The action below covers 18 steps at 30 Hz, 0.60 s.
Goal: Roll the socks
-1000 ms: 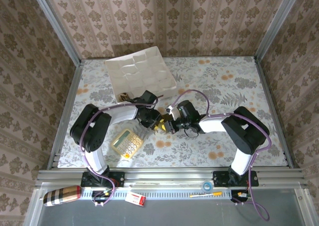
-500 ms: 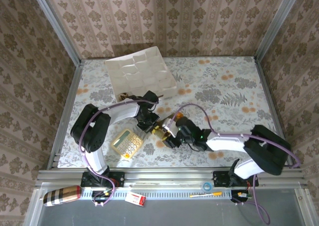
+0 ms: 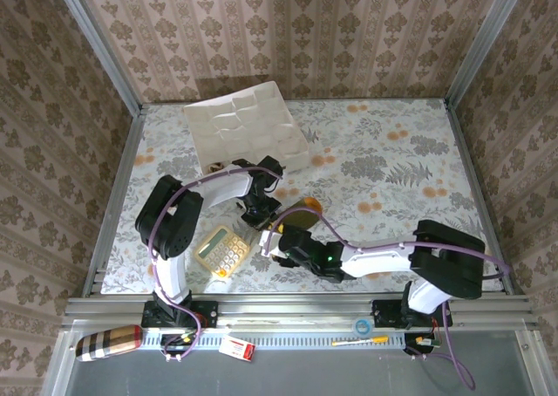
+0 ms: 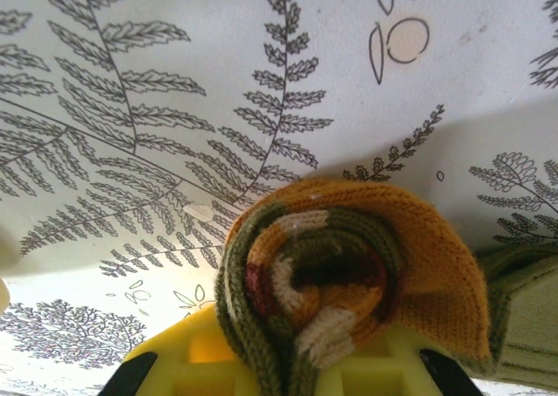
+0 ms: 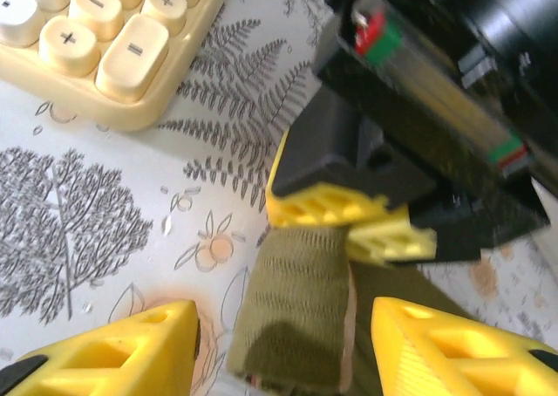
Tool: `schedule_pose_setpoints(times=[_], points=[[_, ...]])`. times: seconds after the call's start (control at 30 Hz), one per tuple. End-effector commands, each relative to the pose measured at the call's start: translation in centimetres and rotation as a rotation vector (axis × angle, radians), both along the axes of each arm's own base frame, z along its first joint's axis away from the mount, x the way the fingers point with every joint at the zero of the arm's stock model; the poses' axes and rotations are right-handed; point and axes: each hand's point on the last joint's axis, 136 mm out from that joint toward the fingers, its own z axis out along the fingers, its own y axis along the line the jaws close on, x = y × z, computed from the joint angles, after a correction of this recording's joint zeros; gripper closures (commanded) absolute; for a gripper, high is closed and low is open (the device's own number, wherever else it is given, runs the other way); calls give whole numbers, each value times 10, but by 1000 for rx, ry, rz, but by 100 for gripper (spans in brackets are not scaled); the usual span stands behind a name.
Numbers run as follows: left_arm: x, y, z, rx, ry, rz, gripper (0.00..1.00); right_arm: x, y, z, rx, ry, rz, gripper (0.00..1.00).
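Note:
The olive sock (image 4: pixel 349 265), with its orange toe and striped cuff, is wound into a tight roll. My left gripper (image 4: pixel 296 374) is shut on the roll's lower edge. From above, its orange toe (image 3: pixel 305 206) shows at mid-table beside the left gripper (image 3: pixel 264 211). My right gripper (image 5: pixel 288 352) is open, one yellow finger on each side of the sock's flat olive end (image 5: pixel 296 317), without touching it. It sits just near of the left one (image 3: pixel 275 237). A brown patterned sock (image 3: pixel 218 165) lies by the tray, partly behind the left arm.
The yellow calculator (image 3: pixel 222 249) lies near-left of both grippers, close to the right gripper's left finger (image 5: pixel 113 30). A white tray (image 3: pixel 244 126) stands at the back left. Patterned walls enclose the table on three sides.
My right arm swung from the sock's right side round to its near side, and its jaws opened. My left gripper closed on the roll and moved slightly towards the near side.

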Motion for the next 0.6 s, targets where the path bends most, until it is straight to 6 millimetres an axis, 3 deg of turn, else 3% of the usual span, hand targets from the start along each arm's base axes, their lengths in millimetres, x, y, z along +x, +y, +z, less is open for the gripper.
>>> schedule_pose_setpoints(times=[0.0,0.13,0.33,0.4,0.57], points=[[-27,25,-20,142,109,-15,100,12,3,-2,-87,-73,-13,48],[-25,25,-18,125,99,-15,100,20,-7,-29,-172,-31,-85,55],[-15,24,-6,79,45,-12,100,24,-41,-59,-231,97,-244,87],[-8,21,1,38,8,1,89,18,-52,-70,-226,177,-284,99],[15,18,26,-43,-109,22,59,-4,-67,-92,-180,372,-332,100]])
